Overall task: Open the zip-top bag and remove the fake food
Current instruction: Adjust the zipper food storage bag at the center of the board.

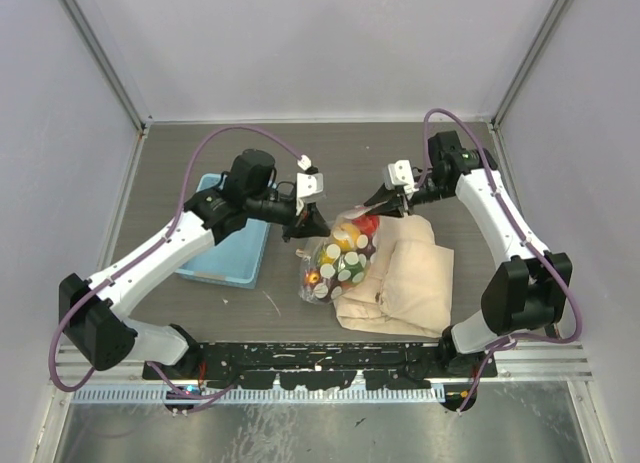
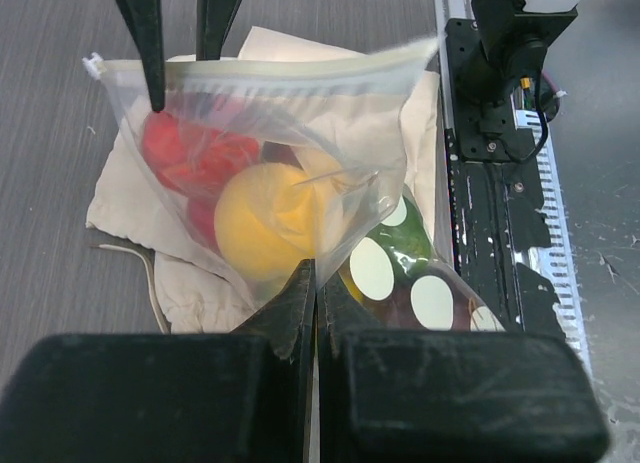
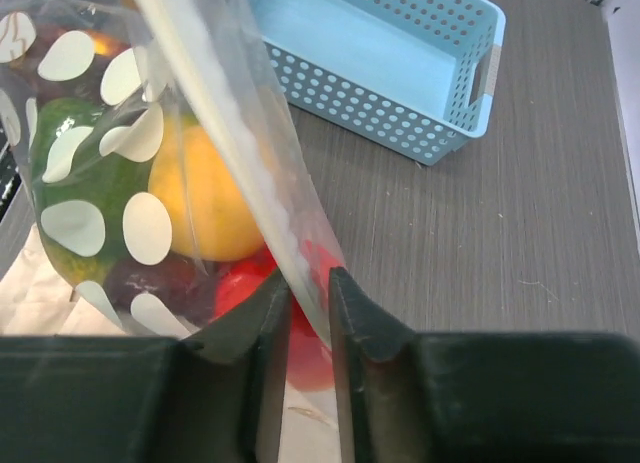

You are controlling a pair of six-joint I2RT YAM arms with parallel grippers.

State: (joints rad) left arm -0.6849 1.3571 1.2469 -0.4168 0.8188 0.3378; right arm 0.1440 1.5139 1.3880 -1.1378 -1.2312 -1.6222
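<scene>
The zip-top bag, clear with white oval spots, is held up between both grippers at mid-table, partly over a beige cloth bag. Inside it the fake food shows: a yellow fruit, red pieces and a green piece. My left gripper is shut on the near lip of the bag's mouth. My right gripper straddles the far lip. Its jaws stand a narrow gap apart with the zip strip running between them. Its fingers show at the top of the left wrist view.
A beige cloth drawstring bag lies under and right of the zip-top bag. A light blue perforated basket with nothing in it sits on the left. The black mounting rail runs along the near edge. Walls enclose three sides.
</scene>
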